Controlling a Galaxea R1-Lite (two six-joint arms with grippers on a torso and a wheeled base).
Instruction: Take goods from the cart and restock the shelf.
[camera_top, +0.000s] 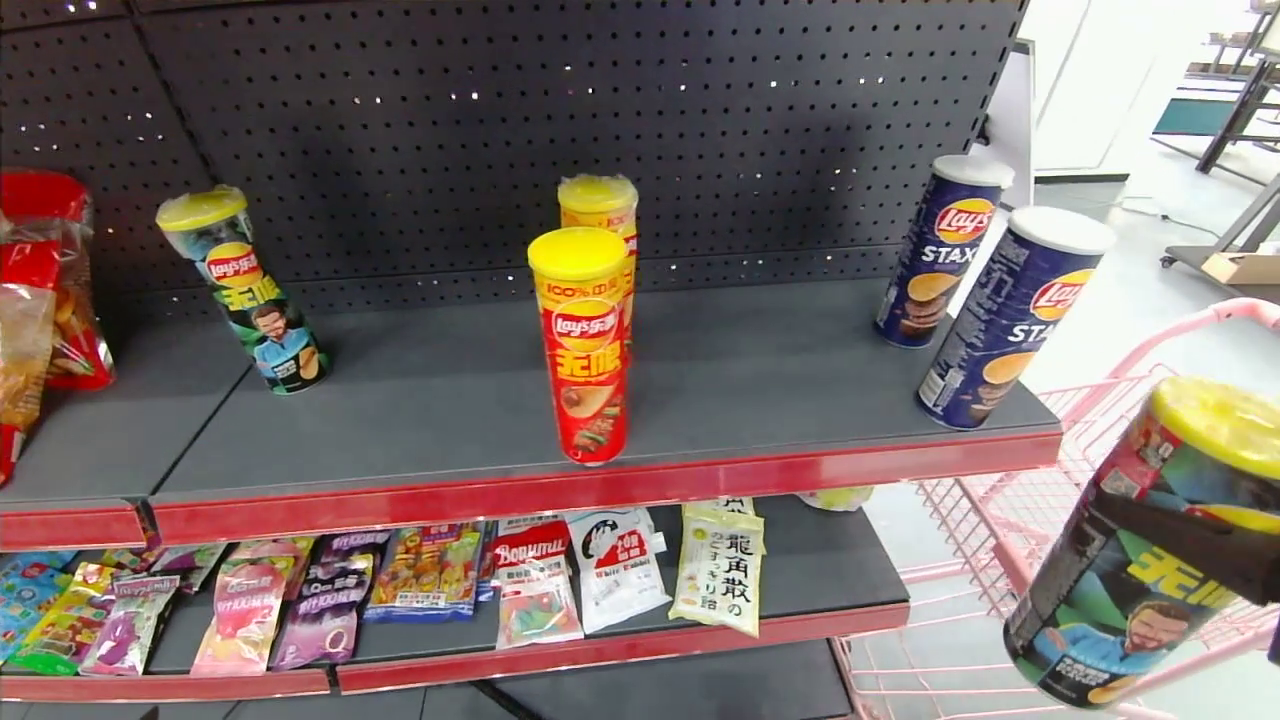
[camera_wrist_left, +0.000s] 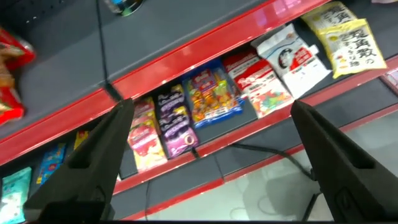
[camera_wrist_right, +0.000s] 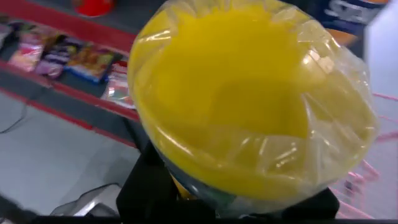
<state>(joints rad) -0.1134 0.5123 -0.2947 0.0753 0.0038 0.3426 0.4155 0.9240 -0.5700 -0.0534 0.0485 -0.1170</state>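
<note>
The right pincer (camera_top: 1150, 530) is clamped on a chip can (camera_top: 1110, 610) with a yellow lid (camera_wrist_right: 249, 93) and a green-and-blue label, held tilted above the pink cart (camera_top: 1000, 520). One dark finger crosses the can's front. The other is hidden behind it, and the picture edge cuts off the can's outer side. In the right wrist view the lid, under clear wrap, covers much of the pincer.

The left pincer (camera_wrist_left: 211, 158) stands wide, with nothing between its two dark fingers (camera_wrist_left: 93, 162). Beyond it lies the lower shelf (camera_top: 600, 650) with a row of flat snack packets (camera_wrist_left: 211, 99). The packets at the far end of the row run off the edge, so their count cannot be told.

The upper shelf (camera_top: 450, 410) lies to the left of the right pincer and farther off. Five cans stand upright on it:
- Two dark blue cans with white lids are nearest the right pincer, one at the front edge (camera_top: 1010, 315) and one behind it (camera_top: 940, 250).
- Two red cans with yellow lids stand farther left. The front red can (camera_top: 583, 345) hides most of the back red can (camera_top: 600, 205).
- One green-labelled can (camera_top: 245, 290), like the held one, is farthest off.

With the held one, that makes six cans. Past the green-labelled can, red snack bags (camera_top: 45, 280) are cut off at the edge — their number is unclear.
</note>
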